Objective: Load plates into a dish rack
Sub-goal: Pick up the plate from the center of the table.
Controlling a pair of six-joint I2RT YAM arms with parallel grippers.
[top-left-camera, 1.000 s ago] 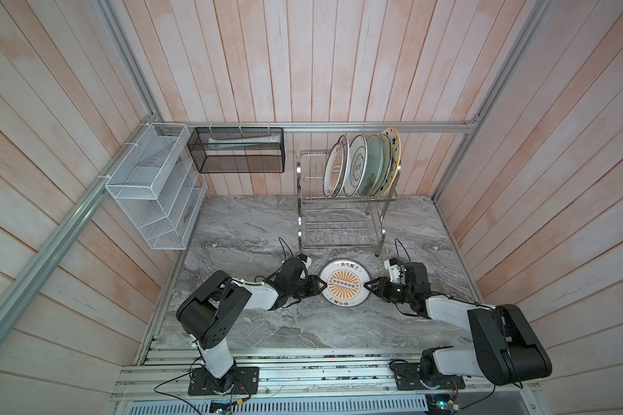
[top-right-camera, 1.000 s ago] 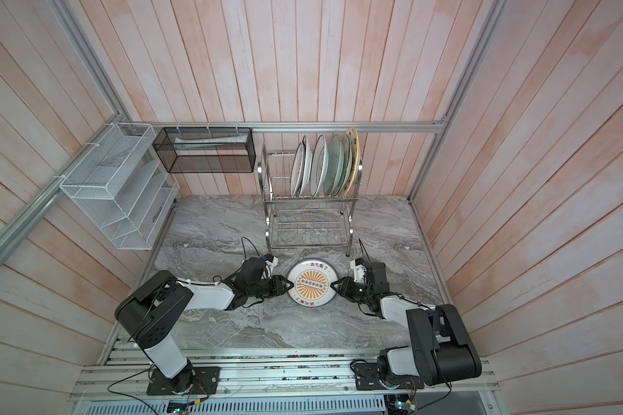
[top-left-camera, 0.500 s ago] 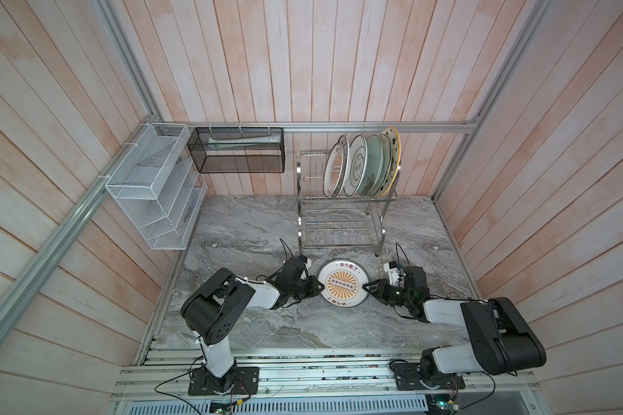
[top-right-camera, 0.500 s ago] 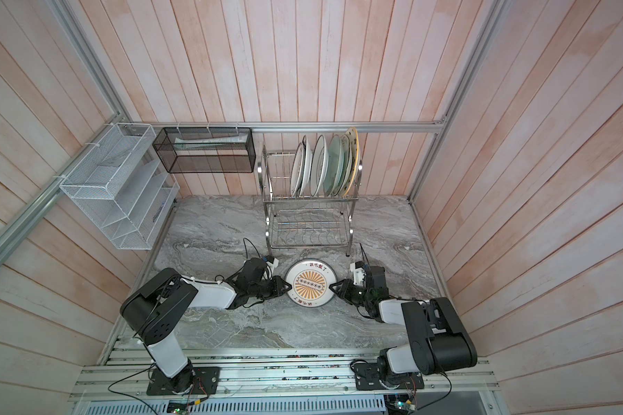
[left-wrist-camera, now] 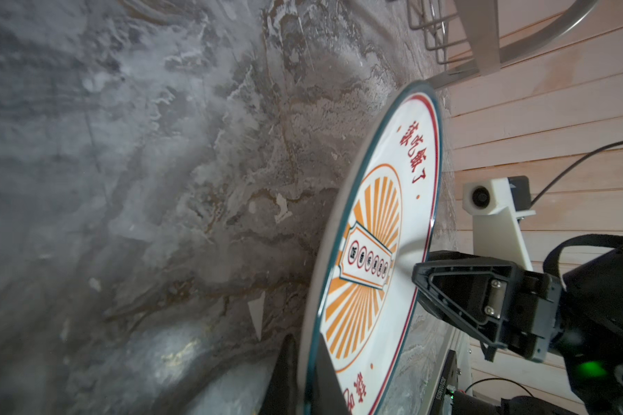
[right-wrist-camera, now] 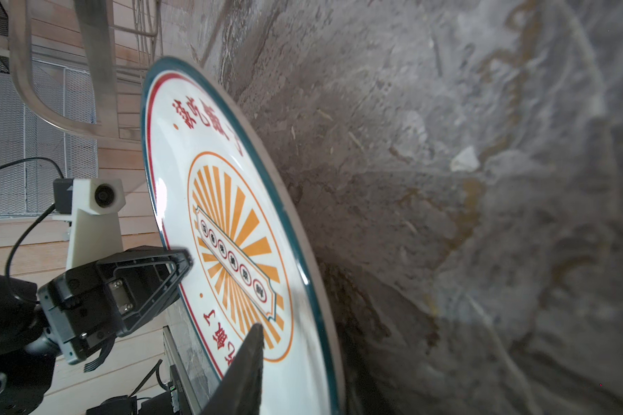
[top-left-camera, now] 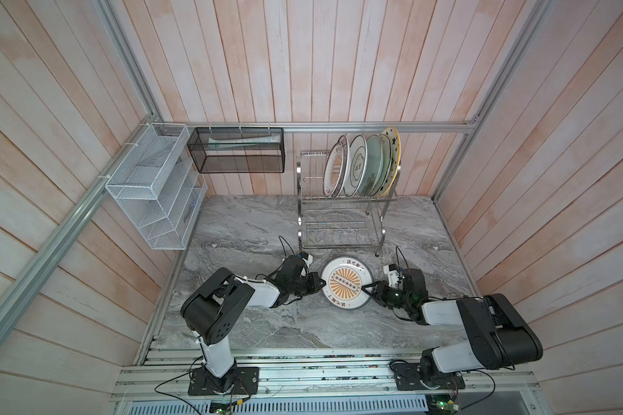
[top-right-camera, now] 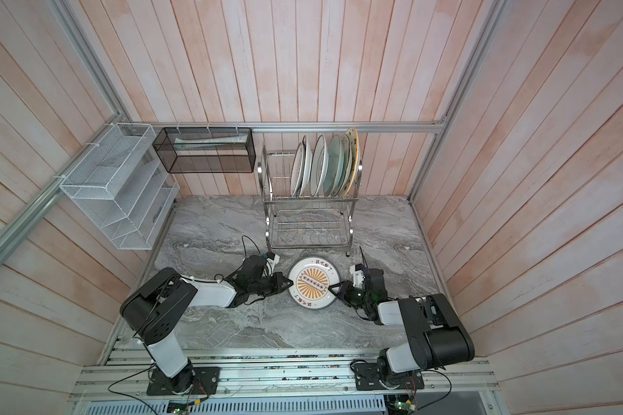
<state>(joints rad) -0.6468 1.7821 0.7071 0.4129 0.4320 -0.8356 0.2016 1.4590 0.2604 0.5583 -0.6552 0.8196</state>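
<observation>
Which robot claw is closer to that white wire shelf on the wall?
Left. The left gripper pinches the sunburst plate on its rim toward the white wire shelf; the right gripper is at the opposite rim, farther away.

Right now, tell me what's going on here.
The robot is filling the dish rack. Several plates stand upright in its top tier. One sunburst plate is on the marble table in front of the rack. The left gripper is shut on its rim, and the right gripper reaches over the opposite rim.
</observation>
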